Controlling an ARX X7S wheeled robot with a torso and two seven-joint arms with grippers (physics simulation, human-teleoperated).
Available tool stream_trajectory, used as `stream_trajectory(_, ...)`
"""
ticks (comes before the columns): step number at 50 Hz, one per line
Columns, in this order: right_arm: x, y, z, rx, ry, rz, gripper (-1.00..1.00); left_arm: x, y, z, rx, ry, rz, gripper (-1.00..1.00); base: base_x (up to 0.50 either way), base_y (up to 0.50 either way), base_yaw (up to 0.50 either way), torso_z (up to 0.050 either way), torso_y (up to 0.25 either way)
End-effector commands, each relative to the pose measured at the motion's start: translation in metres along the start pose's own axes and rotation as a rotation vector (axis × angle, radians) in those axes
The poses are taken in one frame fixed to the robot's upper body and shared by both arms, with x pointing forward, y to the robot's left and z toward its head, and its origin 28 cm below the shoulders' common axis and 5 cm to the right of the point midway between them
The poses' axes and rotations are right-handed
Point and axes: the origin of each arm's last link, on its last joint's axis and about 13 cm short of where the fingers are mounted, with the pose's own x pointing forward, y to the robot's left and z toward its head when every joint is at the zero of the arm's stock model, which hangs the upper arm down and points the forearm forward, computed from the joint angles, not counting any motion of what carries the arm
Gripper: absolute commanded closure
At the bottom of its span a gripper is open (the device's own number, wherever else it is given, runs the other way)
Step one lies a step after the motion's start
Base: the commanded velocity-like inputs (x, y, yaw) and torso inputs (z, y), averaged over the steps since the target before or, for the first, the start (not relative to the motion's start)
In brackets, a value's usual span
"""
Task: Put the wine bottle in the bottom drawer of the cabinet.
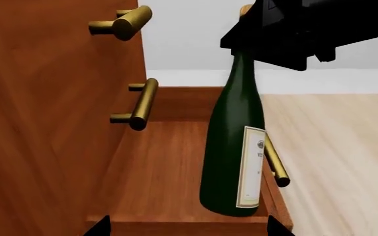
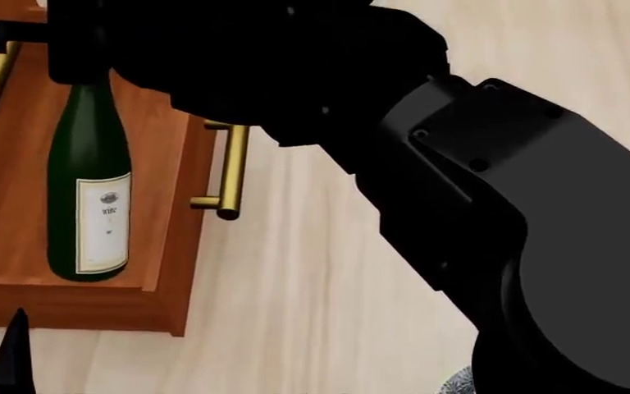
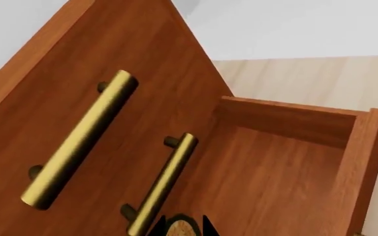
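The dark green wine bottle (image 1: 228,147) (image 2: 88,189) stands upright inside the pulled-out bottom drawer (image 1: 156,172) (image 2: 173,246) (image 3: 363,162) of the reddish-brown cabinet (image 1: 45,123) (image 3: 130,59). Its base sits at the drawer floor, close to the front panel. My right gripper (image 3: 182,227) (image 2: 75,61) is shut on the bottle's top, and the tan cork (image 3: 179,231) shows between its black fingertips. My left gripper (image 1: 187,228) hovers open in front of the drawer's near side wall, holding nothing. Only one of its fingertips (image 2: 14,357) shows in the head view.
Brass bar handles (image 1: 140,103) (image 3: 80,142) of the upper drawer fronts jut out just above the open drawer. The bottom drawer's own handle (image 2: 230,168) (image 1: 274,164) sticks out over the pale wood floor (image 2: 315,312). My right arm (image 2: 490,205) fills much of the head view.
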Motion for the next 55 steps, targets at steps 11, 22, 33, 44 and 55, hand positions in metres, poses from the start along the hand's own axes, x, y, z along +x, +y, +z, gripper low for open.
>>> stream_trajectory(11, 0.0015, 0.0023, -0.0048, -0.018, 0.026, 0.021, 1.0, -0.0003, 0.0007, -0.0011, 0.001, -0.001, 0.002, -1.0, 0.0, 0.0, 0.0, 0.0, -0.077)
stream_trajectory(22, 0.0015, 0.0004, -0.0057, -0.029, 0.032, 0.005, 1.0, 0.0004, 0.0003, -0.0009, 0.003, -0.002, 0.002, -1.0, 0.0, 0.0, 0.0, 0.0, -0.076)
stream_trajectory(33, 0.0013, 0.0009, -0.0051, -0.03, 0.03, -0.003, 1.0, -0.0009, 0.0011, 0.0, -0.004, -0.015, 0.006, -1.0, 0.0, 0.0, 0.0, 0.0, -0.077)
stream_trajectory(44, 0.0015, -0.0008, -0.0059, -0.028, 0.034, -0.018, 1.0, -0.0017, 0.0019, 0.0012, -0.014, -0.024, 0.006, -1.0, 0.0, 0.0, 0.0, 0.0, -0.066)
stream_trajectory(55, 0.002, -0.006, -0.0097, -0.021, 0.054, -0.056, 1.0, -0.0016, 0.0014, 0.0016, -0.02, -0.024, 0.002, -1.0, 0.0, 0.0, 0.0, 0.0, 0.0)
